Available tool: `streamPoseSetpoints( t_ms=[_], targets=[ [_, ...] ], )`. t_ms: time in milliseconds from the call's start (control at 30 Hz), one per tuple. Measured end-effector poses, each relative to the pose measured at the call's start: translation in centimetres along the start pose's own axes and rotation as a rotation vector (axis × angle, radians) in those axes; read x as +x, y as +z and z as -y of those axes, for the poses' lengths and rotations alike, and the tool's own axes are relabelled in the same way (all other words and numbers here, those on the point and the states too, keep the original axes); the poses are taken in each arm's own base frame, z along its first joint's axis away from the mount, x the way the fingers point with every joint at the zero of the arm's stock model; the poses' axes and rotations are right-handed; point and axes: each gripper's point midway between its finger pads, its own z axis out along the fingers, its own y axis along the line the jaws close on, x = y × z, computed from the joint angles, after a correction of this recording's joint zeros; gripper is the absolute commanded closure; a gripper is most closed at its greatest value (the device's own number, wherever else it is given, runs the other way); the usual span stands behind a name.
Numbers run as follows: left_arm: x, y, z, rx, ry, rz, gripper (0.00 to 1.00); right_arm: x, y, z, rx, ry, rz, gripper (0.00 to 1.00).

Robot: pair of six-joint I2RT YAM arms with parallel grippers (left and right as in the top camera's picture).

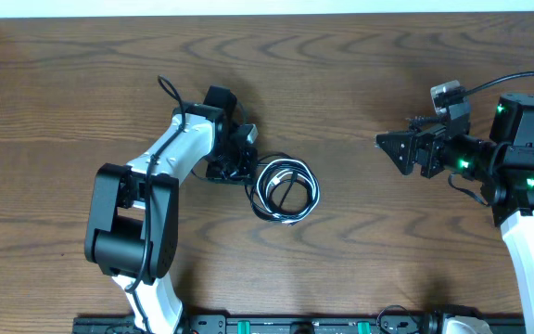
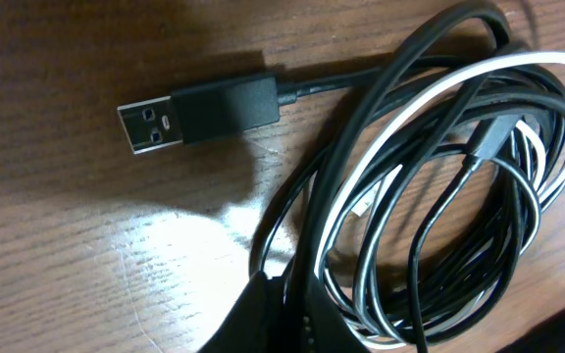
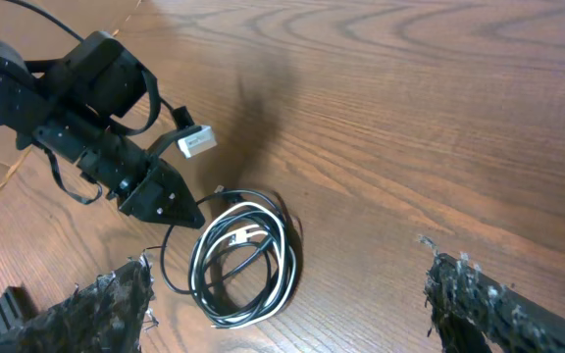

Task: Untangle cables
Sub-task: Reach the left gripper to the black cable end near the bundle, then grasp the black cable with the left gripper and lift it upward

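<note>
The cables lie as one tangled coil (image 1: 260, 197) on the wooden table, a white cord (image 2: 547, 61) looped in with a longer black cord (image 2: 327, 83). The black cord's USB plug (image 2: 194, 113) sticks out flat on the wood. My left gripper (image 1: 247, 173) sits at the coil's left edge, and its fingertips (image 2: 263, 294) are shut on a black strand. My right gripper (image 1: 385, 142) hangs well to the right of the coil, open and holding nothing. In the right wrist view the coil (image 3: 287, 270) lies between and beyond its spread fingers (image 3: 116, 304).
The left arm (image 1: 170, 153) reaches in from the front left, the right arm (image 1: 517, 158) from the right. A thick black wire (image 1: 517, 82) trails off the right arm. A rail (image 1: 295, 325) runs along the front edge.
</note>
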Motion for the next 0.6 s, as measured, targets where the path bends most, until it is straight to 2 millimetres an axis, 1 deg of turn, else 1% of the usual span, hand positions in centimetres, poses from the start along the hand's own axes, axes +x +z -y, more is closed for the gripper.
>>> streamPoseSetpoints(
  t_ms=[233,300,333,367,433,467,500,533,600],
  targets=[
    [0.3,-0.1,0.0,-0.001,-0.006,-0.013,0.93,0.0,0.0,0.0,0.000,-0.001,0.001,0.13],
    [0.4,-0.6,0.2,-0.003,-0.009,-0.019,0.93,0.0,0.0,0.0,0.000,-0.001,0.001,0.13],
    [0.1,-1.1,0.5,-0.003,-0.004,-0.008,0.93,-0.1,0.0,0.0,0.000,-0.002,0.002,0.14],
    [-0.5,-2.0,1.0,0.003,0.009,0.021,0.93,-0.1,0.0,0.0,0.000,-0.003,0.003,0.14],
    [-2.3,-4.7,2.6,0.025,0.051,0.114,0.93,-0.1,0.0,0.0,0.000,-0.004,0.004,0.14],
    [-3.4,-6.8,3.9,0.044,0.083,0.190,0.93,-0.1,0.0,0.0,0.000,-0.005,0.005,0.14],
    [-4.0,-8.3,4.8,0.059,0.100,0.241,0.93,-0.2,0.0,0.0,0.000,-0.005,0.005,0.14],
    [-5.0,-11.2,6.5,0.085,0.139,0.338,0.93,-0.2,0.0,0.0,0.000,-0.005,0.005,0.14],
    [-5.8,-15.8,9.1,0.139,0.186,0.487,0.93,-0.2,0.0,0.0,0.000,-0.006,0.006,0.15]
  ],
)
